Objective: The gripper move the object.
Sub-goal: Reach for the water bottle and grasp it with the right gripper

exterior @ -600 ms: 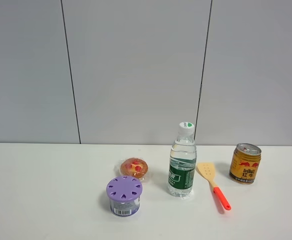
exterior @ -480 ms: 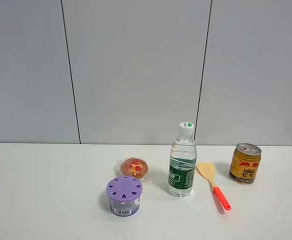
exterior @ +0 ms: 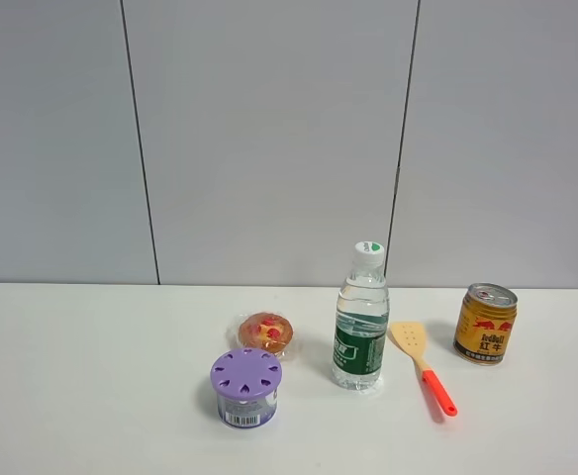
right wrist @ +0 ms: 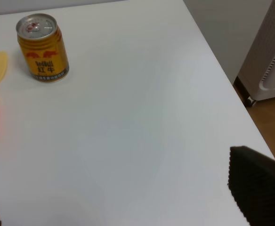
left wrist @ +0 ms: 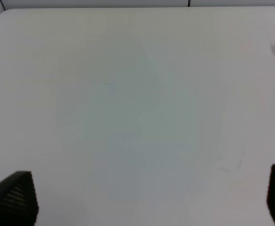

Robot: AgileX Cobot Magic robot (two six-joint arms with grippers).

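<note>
The clear water bottle [exterior: 360, 319], with a white cap and a dark green label, stands upright on the white table [exterior: 91, 376] right of centre in the exterior high view. It does not show in either wrist view. No arm or gripper shows in the exterior high view. My left gripper [left wrist: 147, 200] is open, with only its two black fingertips [left wrist: 15, 197] showing, over bare table. My right gripper [right wrist: 118, 197] is open and empty, with one black fingertip [right wrist: 255, 188] near the table's right edge.
A gold drink can [exterior: 485, 324] stands right of the bottle, also in the right wrist view [right wrist: 42, 47]. An orange-handled spatula [exterior: 424, 368] lies between them. A purple-lidded jar [exterior: 245, 387] and a wrapped pastry [exterior: 265, 332] sit left of the bottle. The table edge [right wrist: 222, 70] borders floor.
</note>
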